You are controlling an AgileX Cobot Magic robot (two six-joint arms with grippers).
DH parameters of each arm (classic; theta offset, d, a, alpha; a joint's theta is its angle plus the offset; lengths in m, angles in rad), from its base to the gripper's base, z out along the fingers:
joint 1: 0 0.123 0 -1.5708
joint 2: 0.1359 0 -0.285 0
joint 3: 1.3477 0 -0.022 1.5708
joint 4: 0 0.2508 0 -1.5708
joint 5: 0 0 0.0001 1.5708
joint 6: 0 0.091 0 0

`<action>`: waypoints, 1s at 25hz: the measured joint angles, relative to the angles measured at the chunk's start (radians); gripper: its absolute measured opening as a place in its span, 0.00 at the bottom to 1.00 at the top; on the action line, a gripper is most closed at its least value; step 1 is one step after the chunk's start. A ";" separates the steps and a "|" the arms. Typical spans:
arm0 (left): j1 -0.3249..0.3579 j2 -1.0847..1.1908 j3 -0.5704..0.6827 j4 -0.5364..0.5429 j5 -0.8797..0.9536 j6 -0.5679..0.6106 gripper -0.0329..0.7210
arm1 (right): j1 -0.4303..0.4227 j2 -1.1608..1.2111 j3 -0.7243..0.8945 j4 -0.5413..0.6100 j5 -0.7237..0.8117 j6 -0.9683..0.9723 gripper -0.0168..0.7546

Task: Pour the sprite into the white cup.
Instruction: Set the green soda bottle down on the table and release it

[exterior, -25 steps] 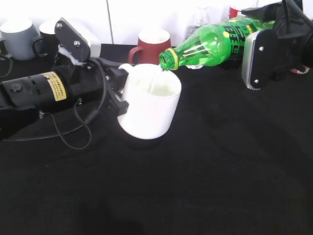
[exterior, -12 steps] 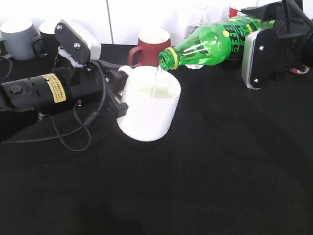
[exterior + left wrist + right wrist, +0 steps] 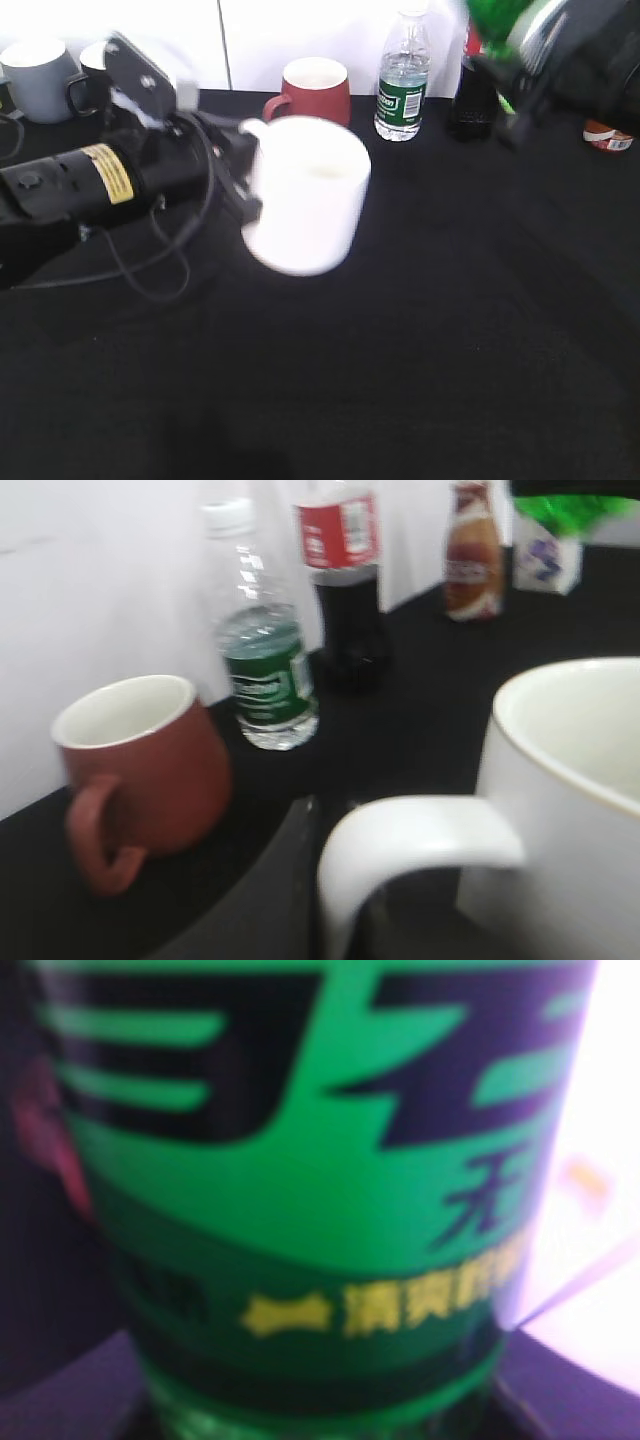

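Observation:
The white cup (image 3: 305, 195) is off the black table, nearly upright and blurred by motion. My left gripper (image 3: 243, 175) is shut on its loop handle. In the left wrist view the cup (image 3: 575, 790) fills the right side, and one dark jaw (image 3: 290, 880) lies against the handle. The sprite (image 3: 495, 15) is a green blur at the top right, mostly out of frame, held in my right gripper (image 3: 545, 55). Its green label (image 3: 300, 1160) fills the right wrist view. Nothing pours from it now.
A brick-red mug (image 3: 315, 88), a small water bottle (image 3: 402, 80) and a dark cola bottle (image 3: 472, 100) stand at the back by the white wall. A grey mug (image 3: 40, 75) is at the back left. A red-and-white item (image 3: 608, 135) lies at the right edge.
The sprite has swung from its tilted pouring pose over the cup up and away to the top right, and the stream has stopped. The cup has risen a little and levelled.

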 joint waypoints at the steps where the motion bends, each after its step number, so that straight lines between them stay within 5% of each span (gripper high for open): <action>1: 0.000 0.000 0.000 -0.058 -0.015 0.004 0.10 | 0.000 0.000 0.000 0.040 0.000 0.134 0.52; 6: 0.097 0.001 0.000 -0.285 -0.118 0.108 0.10 | 0.000 0.000 0.001 0.110 -0.017 0.294 0.52; 11: 0.236 0.045 -0.029 -0.317 -0.174 0.116 0.10 | 0.000 0.000 0.001 0.115 -0.027 0.294 0.51; 19: 0.246 0.312 -0.243 -0.379 -0.215 0.156 0.10 | 0.000 0.000 0.001 0.125 -0.029 0.295 0.51; 25: 0.253 0.528 -0.534 -0.429 -0.155 0.162 0.10 | 0.000 0.017 0.001 0.372 -0.038 0.295 0.51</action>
